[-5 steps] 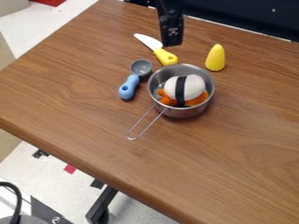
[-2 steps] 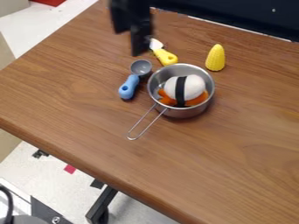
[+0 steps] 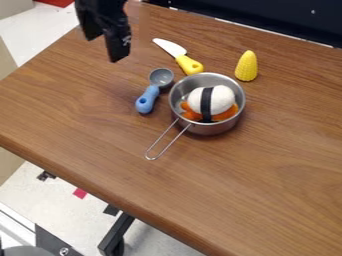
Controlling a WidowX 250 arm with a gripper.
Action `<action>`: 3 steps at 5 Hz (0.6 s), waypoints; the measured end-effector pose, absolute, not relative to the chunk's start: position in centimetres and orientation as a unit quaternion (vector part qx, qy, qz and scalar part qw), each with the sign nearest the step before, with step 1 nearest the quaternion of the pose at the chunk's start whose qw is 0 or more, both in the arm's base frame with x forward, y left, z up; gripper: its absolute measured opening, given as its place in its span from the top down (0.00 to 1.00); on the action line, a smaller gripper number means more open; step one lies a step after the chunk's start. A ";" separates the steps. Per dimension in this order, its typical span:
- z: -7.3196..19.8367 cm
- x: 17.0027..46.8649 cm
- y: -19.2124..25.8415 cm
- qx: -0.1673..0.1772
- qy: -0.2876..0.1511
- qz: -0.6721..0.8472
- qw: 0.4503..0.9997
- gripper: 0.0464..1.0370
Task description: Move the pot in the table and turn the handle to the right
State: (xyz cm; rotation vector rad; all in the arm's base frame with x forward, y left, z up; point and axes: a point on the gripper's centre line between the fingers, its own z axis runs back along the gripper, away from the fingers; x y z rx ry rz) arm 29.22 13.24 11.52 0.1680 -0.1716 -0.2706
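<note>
A brown, wood-grained surface (image 3: 267,175) is spreading below and to the right of the fingers (image 3: 119,47) in the view. Right of the fingers, a yellow-handled knife (image 3: 190,65) is lying with its white blade nearer them. Below and to their right, a gray spoon with a blue handle (image 3: 147,99) is resting; farther that way, a metal pot (image 3: 208,129) is sitting upright. Well to their right, a yellow corn cob (image 3: 246,67) is standing on end.

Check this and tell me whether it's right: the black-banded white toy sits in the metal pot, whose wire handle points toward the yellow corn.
Not quite: the camera view shows the wire handle pointing to the lower left, away from the yellow corn. The black-banded white toy does sit in the metal pot.
</note>
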 end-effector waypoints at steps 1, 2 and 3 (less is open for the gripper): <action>10.4 27.7 14.6 0.082 -0.071 -0.135 0.985 0.04; 10.2 27.2 15.1 0.083 -0.066 -0.149 0.983 0.04; 9.9 26.3 14.6 0.086 -0.072 -0.175 0.978 0.04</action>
